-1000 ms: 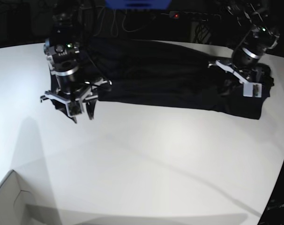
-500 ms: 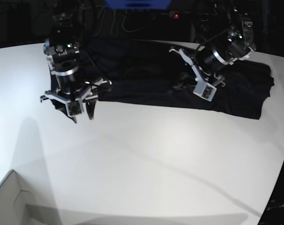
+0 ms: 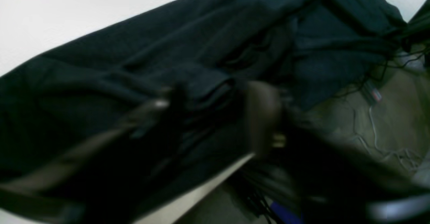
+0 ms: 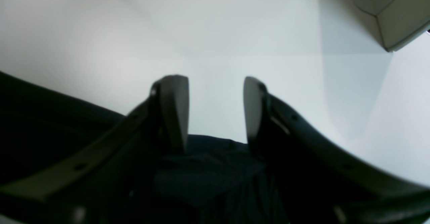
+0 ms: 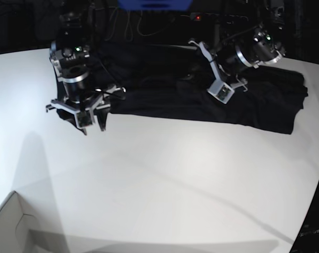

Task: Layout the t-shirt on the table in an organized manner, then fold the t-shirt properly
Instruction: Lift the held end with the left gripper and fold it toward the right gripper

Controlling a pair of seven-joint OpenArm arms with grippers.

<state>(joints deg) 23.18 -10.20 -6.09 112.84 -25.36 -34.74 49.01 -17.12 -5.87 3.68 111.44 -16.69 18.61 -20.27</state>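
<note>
The black t-shirt [image 5: 165, 89] lies in a long wrinkled band along the far side of the white table [image 5: 175, 174]. My left gripper [image 3: 211, 109] hovers over the shirt's [image 3: 134, 66] far middle, close to the table's back edge. The picture is blurred, but its fingers stand apart with a fold of fabric below them. My right gripper [image 5: 93, 129] is open at the shirt's left end, tips pointing down at bare table. In the right wrist view its fingers [image 4: 174, 109] hold nothing, and shirt fabric [image 4: 208, 173] lies under the wrist.
A white cardboard box corner [image 5: 9, 226] stands at the near left, also seen as a box corner [image 4: 396, 15] in the right wrist view. Beyond the table's back edge are cables on the floor [image 3: 369, 116] and a blue object [image 5: 154, 4].
The left arm swung from the shirt's right end to its far middle, and its jaws came apart. The shirt's right end is still wrinkled. The right arm stayed put.
</note>
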